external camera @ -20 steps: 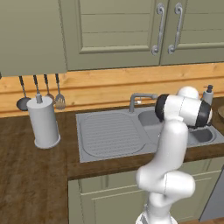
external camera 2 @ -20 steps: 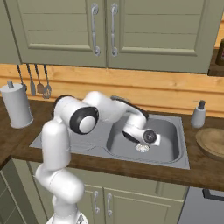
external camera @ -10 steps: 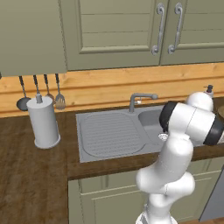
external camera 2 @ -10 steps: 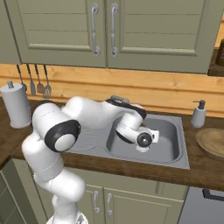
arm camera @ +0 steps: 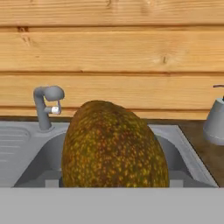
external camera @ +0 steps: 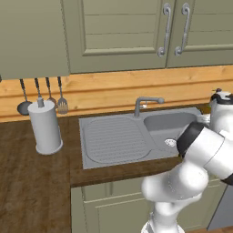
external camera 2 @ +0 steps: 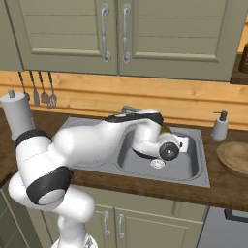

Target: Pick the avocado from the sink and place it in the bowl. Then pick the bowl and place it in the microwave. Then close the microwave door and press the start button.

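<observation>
The arm has swung lower over the sink than before; the end effector grasps the avocado.

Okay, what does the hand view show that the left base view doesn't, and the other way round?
Hand view's own: the avocado, close up and large, in front of the basin.
Left base view's own: the paper towel roll on the counter, the utensils hanging on the wall, the cabinet doors above, and the arm bent over the basin.
Shared: the sink, the faucet and the wooden wall behind it.
</observation>
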### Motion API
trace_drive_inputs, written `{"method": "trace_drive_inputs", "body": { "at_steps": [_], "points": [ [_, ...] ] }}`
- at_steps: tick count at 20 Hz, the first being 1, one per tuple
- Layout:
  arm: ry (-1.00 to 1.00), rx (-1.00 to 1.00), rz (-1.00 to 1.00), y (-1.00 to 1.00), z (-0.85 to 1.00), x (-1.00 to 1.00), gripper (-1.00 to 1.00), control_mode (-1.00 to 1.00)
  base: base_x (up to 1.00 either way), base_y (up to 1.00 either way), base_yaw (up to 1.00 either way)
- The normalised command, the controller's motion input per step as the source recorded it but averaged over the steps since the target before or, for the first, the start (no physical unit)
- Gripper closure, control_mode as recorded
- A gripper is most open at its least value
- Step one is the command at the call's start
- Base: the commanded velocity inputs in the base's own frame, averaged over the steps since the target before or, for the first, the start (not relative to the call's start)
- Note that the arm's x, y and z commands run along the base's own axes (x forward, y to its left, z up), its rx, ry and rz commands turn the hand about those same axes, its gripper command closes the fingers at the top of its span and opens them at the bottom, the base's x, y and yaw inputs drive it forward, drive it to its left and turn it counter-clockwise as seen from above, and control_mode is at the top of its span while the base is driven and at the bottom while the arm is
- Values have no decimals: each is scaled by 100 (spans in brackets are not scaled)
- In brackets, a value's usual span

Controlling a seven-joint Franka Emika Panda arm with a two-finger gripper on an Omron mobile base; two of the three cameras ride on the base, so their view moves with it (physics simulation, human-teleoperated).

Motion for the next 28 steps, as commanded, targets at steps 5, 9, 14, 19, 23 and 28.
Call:
{"method": "trace_drive_inputs", "body": {
  "at_steps": [5, 9, 14, 19, 23, 28],
  "points": [
    [37, -12, -23, -42, 85, -22, 100, -100, 0, 0, 0],
    [46, -13, -21, -55, 14, 0, 100, -100, 0, 0, 0],
    [14, -1, -7, -94, 0, 0, 100, -100, 0, 0, 0],
    [3, 0, -6, -88, 0, -6, 100, -100, 0, 0, 0],
    [15, 0, -5, -88, 0, 0, 100, -100, 0, 0, 0],
    [16, 0, -3, -76, -3, 0, 100, -100, 0, 0, 0]
  ]
}}
